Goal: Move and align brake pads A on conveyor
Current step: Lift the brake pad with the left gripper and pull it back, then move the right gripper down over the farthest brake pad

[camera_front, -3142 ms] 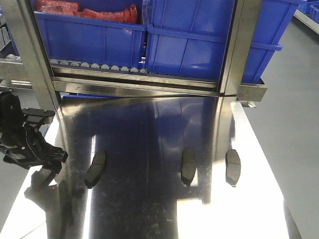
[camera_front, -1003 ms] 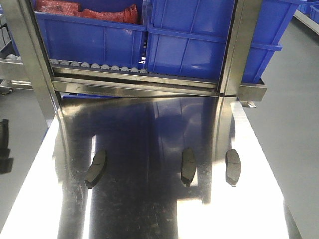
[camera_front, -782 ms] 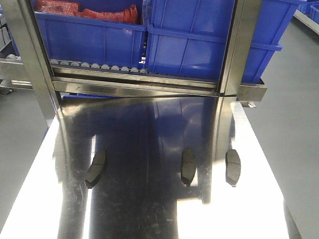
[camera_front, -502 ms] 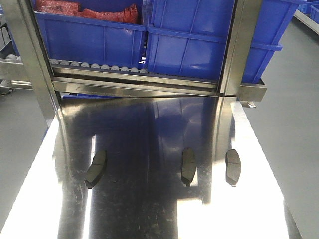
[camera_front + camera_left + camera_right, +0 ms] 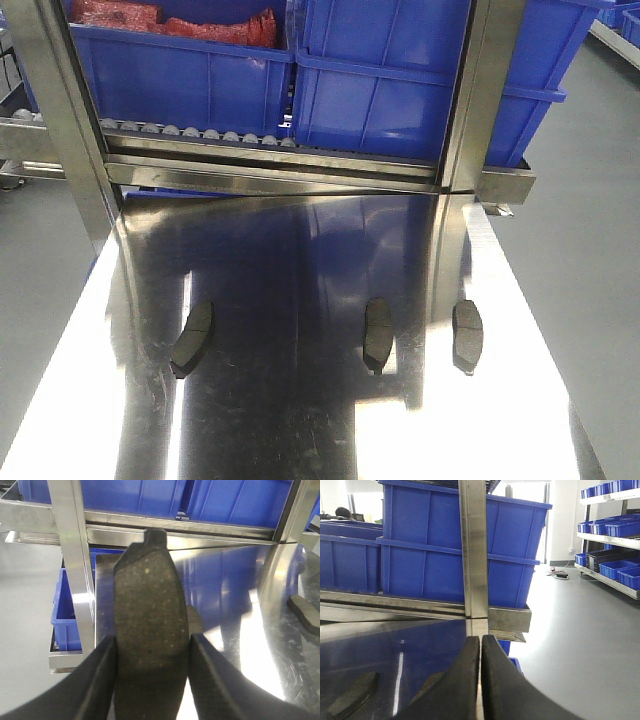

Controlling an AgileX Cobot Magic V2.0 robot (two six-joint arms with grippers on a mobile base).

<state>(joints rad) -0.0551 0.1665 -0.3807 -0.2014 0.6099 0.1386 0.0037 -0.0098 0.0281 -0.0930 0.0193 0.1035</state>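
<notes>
Front view: you've got a mirror-steel tabletop (image 5: 300, 430) running up to racked blue bins (image 5: 380, 90), with grey floor (image 5: 590, 230) alongside. Three brake pads A lie on it, long axes pointing at the rack: left pad (image 5: 192, 338), middle pad (image 5: 378, 333), right pad (image 5: 467, 335).
Left wrist: your left gripper (image 5: 152, 645) clamps a fourth pad (image 5: 150, 605), long axis straight ahead, tab end forward.
Right wrist: your right gripper (image 5: 480, 642) has its fingers pressed together. A nearby pad (image 5: 352, 695) lies ahead-left of it.

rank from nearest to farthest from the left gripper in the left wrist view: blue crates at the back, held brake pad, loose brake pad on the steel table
1. held brake pad, clamped between the fingers, centre.
2. loose brake pad, lying on the steel table at the right edge.
3. blue crates, along the top, behind the table.
</notes>
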